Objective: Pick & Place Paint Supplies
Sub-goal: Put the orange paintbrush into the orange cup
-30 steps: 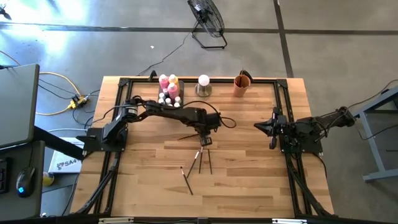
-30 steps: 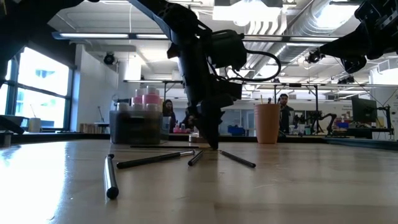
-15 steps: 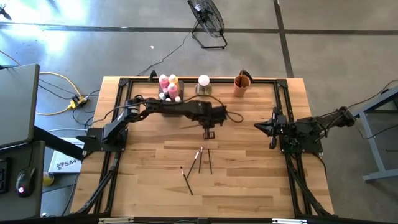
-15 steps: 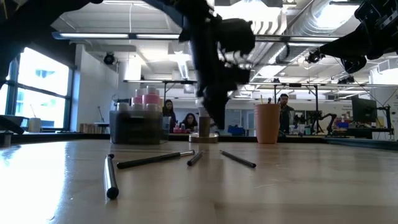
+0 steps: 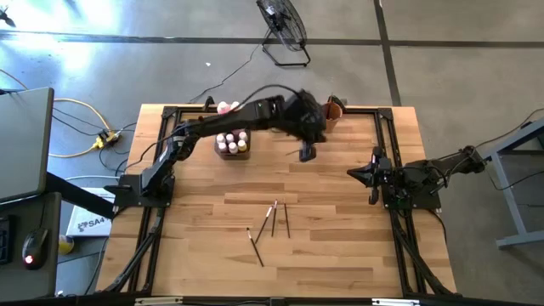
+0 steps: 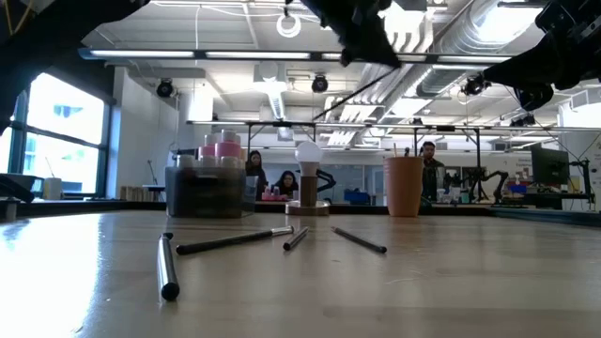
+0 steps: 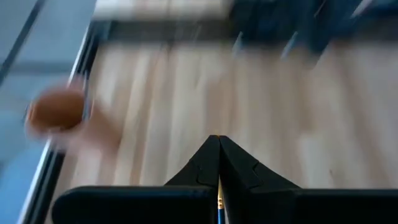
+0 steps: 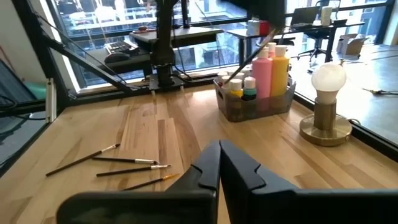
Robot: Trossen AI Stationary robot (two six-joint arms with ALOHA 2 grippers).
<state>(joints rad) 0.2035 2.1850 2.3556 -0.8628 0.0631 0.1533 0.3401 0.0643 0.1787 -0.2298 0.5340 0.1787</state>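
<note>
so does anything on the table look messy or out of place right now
Yes: four thin dark-handled paintbrushes lie scattered at odd angles mid-table on the wooden table, away from the grey tray of paint bottles at the back edge. Nothing looks spilled or broken.

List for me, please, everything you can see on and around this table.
Paintbrushes: four, dark-handled, loose mid-table.
Paint bottles: several; pink, yellow, white-capped; in the tray.
Tray: one, grey, far edge.
Bulb on metal base: one, white, beside the tray.
Cup: one, orange, far edge.
Fan: one, black, floor.
People: a few, beyond the table.
Left gripper: shut on a fifth paintbrush, raised near the cup.
Right gripper: shut, waiting on the right.
</note>
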